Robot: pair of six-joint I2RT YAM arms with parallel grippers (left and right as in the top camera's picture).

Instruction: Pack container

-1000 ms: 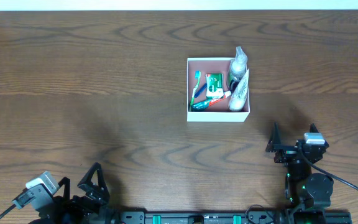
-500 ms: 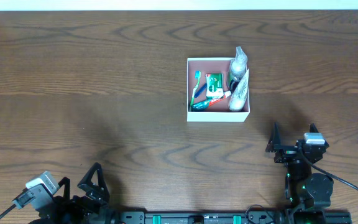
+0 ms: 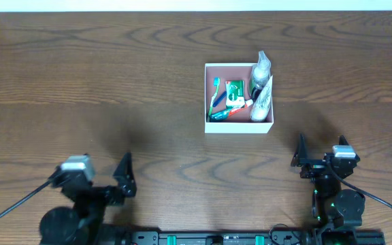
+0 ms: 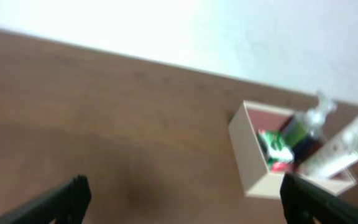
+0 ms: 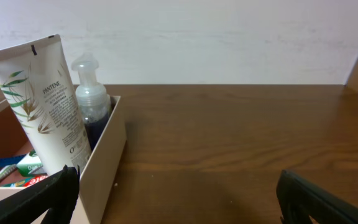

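Down at the near edge of the table (image 3: 80, 82), my left gripper (image 4: 183, 186) hangs with its jaws wide apart and nothing between them, one dark finger (image 4: 64, 200) at each lower corner of my blurry wrist view. Over on the near right, my right gripper (image 5: 178, 177) is spread just as wide, also empty, above bare wood. Looking outward, the container (image 3: 239, 126) sits well apart from both hands, on the far side and right of centre, closer to my right hand than my left. Inside it, a toothbrush (image 3: 215, 92) lies along the left wall, with a green soap box (image 3: 234, 90) just beside it and a red-and-white toothpaste tube (image 3: 240, 105) lying nearer. Along the right wall, a white tube (image 5: 48, 106) leans tilted, top poking above the rim, with a clear pump bottle (image 5: 92, 96) just behind it in the far right corner.
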